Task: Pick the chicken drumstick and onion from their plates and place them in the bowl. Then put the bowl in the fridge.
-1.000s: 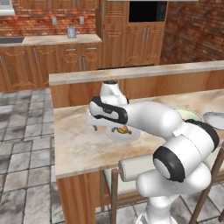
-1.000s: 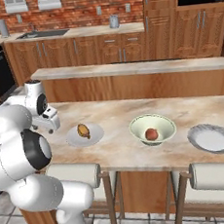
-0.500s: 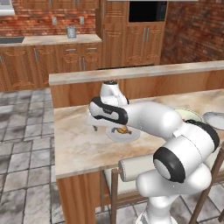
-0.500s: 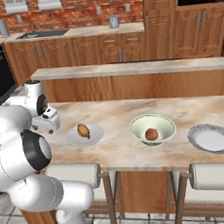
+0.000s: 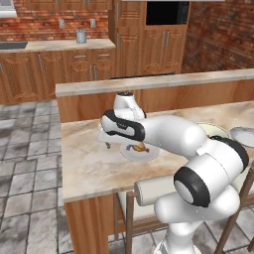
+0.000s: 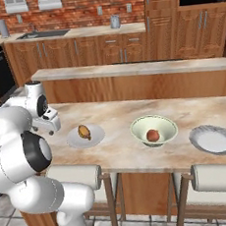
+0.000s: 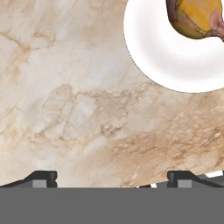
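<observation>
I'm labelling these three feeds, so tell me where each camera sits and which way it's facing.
Left base view: behind the arm's left, facing the counter; arm crosses the drumstick plate.
Right base view: behind its right; arm at left, chicken drumstick, onion in the bowl.
Hand view: looks down at the counter; gripper open.
All share the drumstick.

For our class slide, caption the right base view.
Open gripper beside the drumstick plate; onion in the bowl.

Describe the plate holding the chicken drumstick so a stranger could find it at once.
On the marble counter, three round dishes sit in a row. The plate is the flat light-grey one at the end nearest the gripper. It alone carries a lumpy golden-brown chicken drumstick; the bowl holds an onion.
</observation>
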### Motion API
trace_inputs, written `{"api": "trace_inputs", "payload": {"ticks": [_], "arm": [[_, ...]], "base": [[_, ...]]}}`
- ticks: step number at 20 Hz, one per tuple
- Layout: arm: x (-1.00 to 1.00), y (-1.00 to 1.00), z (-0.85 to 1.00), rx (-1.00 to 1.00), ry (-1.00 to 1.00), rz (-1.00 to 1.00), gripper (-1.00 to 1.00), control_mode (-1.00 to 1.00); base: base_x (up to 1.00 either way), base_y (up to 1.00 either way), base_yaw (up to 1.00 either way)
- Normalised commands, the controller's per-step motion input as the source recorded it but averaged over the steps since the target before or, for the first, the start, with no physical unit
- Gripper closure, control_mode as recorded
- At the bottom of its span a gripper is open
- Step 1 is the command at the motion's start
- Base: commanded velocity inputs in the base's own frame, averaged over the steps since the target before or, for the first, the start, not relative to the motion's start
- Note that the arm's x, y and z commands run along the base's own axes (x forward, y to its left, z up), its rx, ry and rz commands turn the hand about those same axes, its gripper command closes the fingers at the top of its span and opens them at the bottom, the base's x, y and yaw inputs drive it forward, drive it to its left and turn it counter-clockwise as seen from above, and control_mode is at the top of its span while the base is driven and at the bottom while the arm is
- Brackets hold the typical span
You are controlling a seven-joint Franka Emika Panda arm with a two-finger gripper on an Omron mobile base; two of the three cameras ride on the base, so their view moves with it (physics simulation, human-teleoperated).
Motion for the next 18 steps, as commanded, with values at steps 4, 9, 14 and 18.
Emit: {"api": "trace_inputs", "payload": {"ticks": [4, 9, 14, 18], "arm": [[0.02, 0.0, 0.0, 0.0, 0.0, 0.0, -1.0, -1.0], [0.21, -0.1, -0.11, 0.0, 0.0, 0.06, -1.0, -1.0], [0.36, -0.43, -0.19, 0.0, 0.05, 0.3, -1.0, -1.0], [0.36, -0.52, -0.15, 0.0, 0.0, 0.3, -1.0, -1.0]], "base": [[0.0, 0.0, 0.0], [0.0, 0.0, 0.0], [0.0, 0.0, 0.0], [0.0, 0.0, 0.0]]}}
